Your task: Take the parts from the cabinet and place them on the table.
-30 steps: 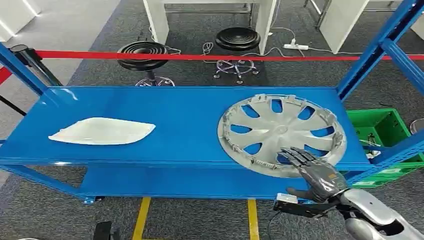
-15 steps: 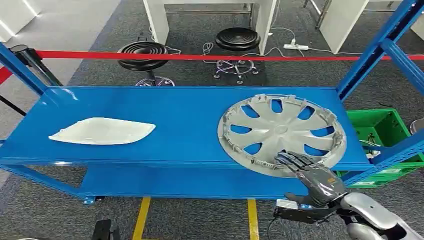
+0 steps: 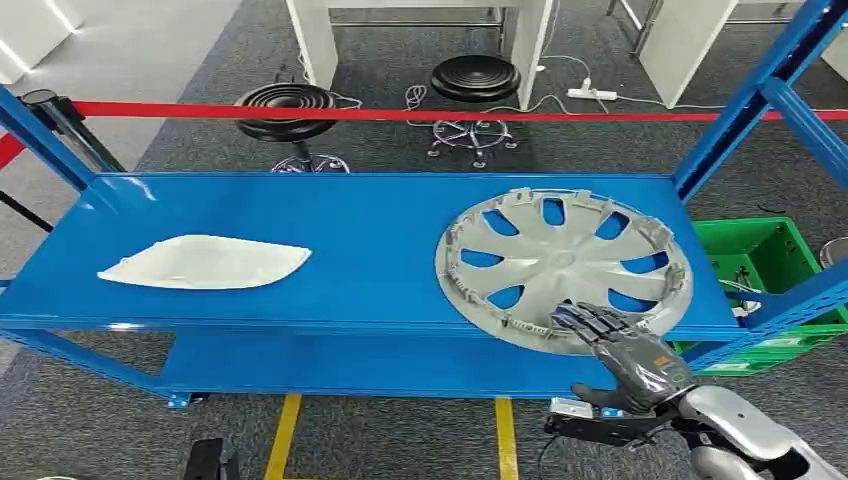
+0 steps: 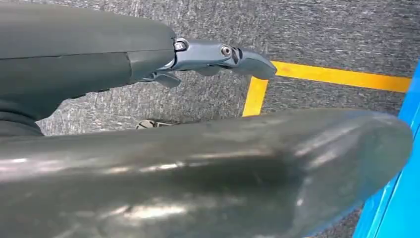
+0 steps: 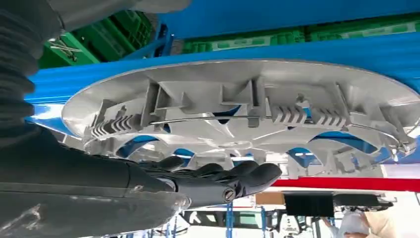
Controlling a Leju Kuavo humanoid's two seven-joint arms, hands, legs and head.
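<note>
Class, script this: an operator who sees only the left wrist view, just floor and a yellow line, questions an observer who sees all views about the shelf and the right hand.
Operator: Where is the wheel cover?
Observer: The wheel cover lies on the right side of the blue shelf, its near rim at the front edge.
Operator: And the right hand?
Observer: The right hand has its fingers spread over that near rim, not closed on it.

The right hand [image 3: 625,352] has dark grey fingers [image 5: 247,178] with small round screws, a grey ribbed cover [image 5: 15,64], and a glossy silver forearm [image 3: 740,425].
</note>
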